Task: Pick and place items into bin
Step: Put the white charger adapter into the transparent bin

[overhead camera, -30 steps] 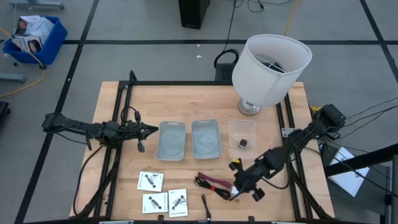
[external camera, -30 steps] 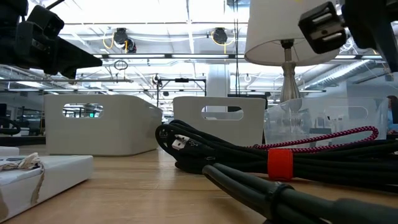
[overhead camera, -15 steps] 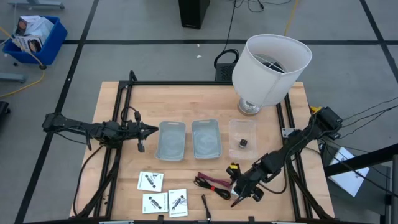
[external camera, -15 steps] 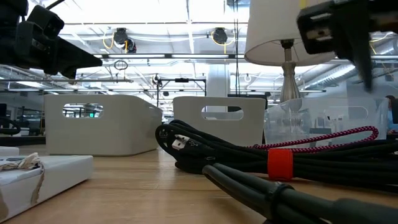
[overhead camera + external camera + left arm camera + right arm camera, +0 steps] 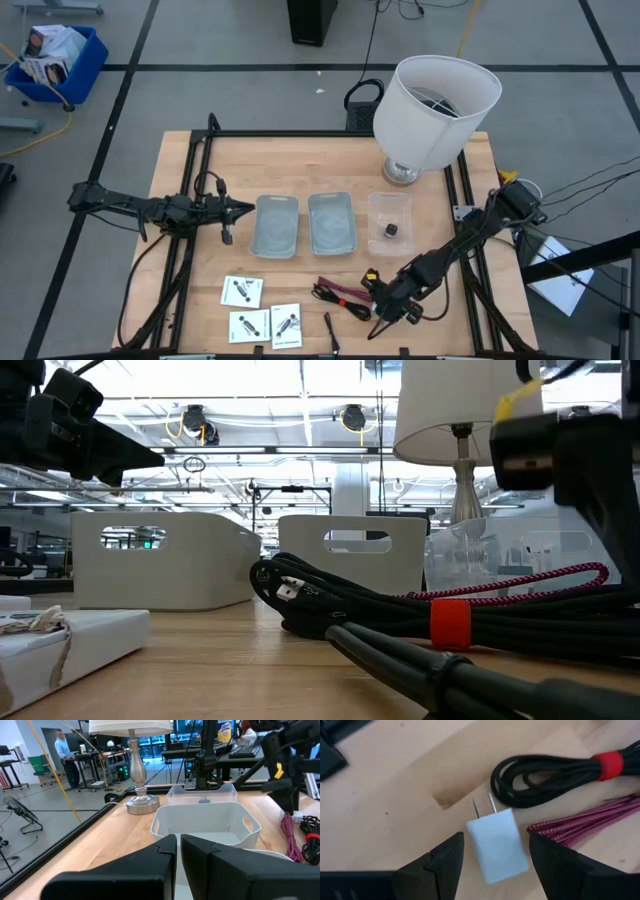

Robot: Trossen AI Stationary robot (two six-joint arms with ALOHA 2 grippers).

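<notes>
My right gripper [image 5: 496,836] is open and points steeply down over a tiny white block with two prongs [image 5: 499,847], which lies flat on the table. One finger stands on each side of the block. Seen from above, this gripper [image 5: 383,318] is near the front edge, just right of the black-and-red cable bundle [image 5: 340,295]. Three white cards [image 5: 250,325] lie at the front left, with a thin dark stick [image 5: 330,330] beside them. A tiny black cube [image 5: 391,230] sits in the clear bin [image 5: 390,205]. My left gripper [image 5: 245,209] is shut and waits level at the left.
Two pale bins [image 5: 277,225] [image 5: 332,222] stand mid-table, left of the clear one. A large white lampshade on its lamp [image 5: 435,105] stands at the back right. The black coil with a red band [image 5: 560,772] and a maroon braided cable [image 5: 585,820] lie close to the white block.
My right gripper has sunk toward the table and drifted a little toward the table's left edge, closer to the cable bundle, rolling about its own line as it came down. The things on the table lie as before.
</notes>
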